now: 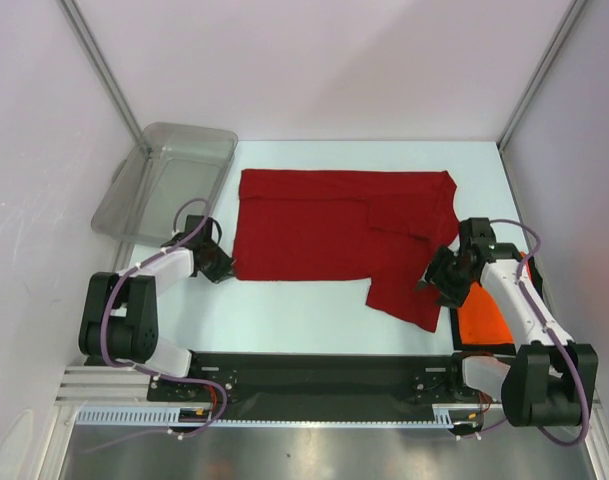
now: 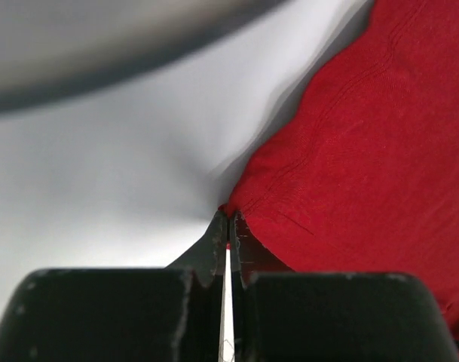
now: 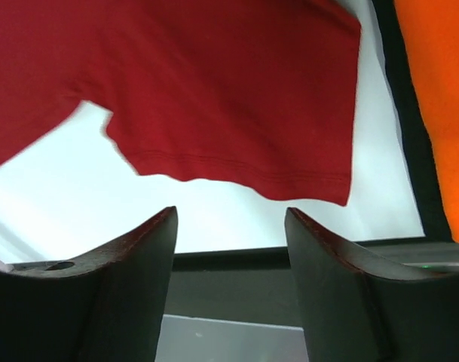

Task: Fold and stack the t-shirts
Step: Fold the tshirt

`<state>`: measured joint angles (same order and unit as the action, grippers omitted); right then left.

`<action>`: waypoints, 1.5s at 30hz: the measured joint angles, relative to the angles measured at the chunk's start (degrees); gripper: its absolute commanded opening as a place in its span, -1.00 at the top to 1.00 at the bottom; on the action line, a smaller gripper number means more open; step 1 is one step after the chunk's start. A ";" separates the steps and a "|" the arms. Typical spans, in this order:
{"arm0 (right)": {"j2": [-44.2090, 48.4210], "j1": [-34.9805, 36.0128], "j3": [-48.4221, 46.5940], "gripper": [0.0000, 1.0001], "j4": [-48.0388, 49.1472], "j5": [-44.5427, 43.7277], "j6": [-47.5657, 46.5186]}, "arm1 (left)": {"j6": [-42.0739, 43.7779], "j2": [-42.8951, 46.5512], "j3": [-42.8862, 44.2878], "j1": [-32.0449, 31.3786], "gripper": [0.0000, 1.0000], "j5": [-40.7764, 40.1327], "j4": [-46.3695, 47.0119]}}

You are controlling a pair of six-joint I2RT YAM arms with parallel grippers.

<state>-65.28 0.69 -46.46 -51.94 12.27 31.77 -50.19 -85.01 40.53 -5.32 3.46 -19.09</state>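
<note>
White tabletop (image 1: 304,310) inside pale walls, with a dark red cloth t-shirt (image 1: 324,225) spread flat across its middle.

The left pincer (image 1: 220,268) is clamped tight on the near-left corner of the dark red cloth t-shirt, a sliver of red showing between its closed fingertips (image 2: 216,234). The right pincer (image 1: 439,280) stands wide apart and grips nothing. It hangs over the sleeve near the right edge, whose hem lies just beyond its tips (image 3: 231,215). A bright orange cloth t-shirt (image 1: 481,320) lies at the near-right edge, partly hidden under the right arm. A translucent grey plastic tub (image 1: 184,130) sits at the far-left corner, apart from the cloth. Two shirts, one tub, two arms.
</note>
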 measured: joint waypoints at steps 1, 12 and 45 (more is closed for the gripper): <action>-0.81 -0.04 1.01 -0.22 0.15 0.11 0.26 | 0.55 -0.07 0.22 0.02 0.99 -0.35 -0.13; -11.82 -3.89 3.89 -0.08 1.55 -5.53 0.74 | 5.38 -0.13 1.92 0.02 0.99 -1.36 -1.07; -2.14 -2.38 4.79 1.00 2.21 -6.91 4.02 | 8.68 5.75 3.93 0.15 0.99 -0.37 -4.26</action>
<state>-67.42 -1.69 -41.67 -49.74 5.37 35.79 -41.52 -79.26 44.47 -5.17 3.09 -23.35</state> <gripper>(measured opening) 0.011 0.010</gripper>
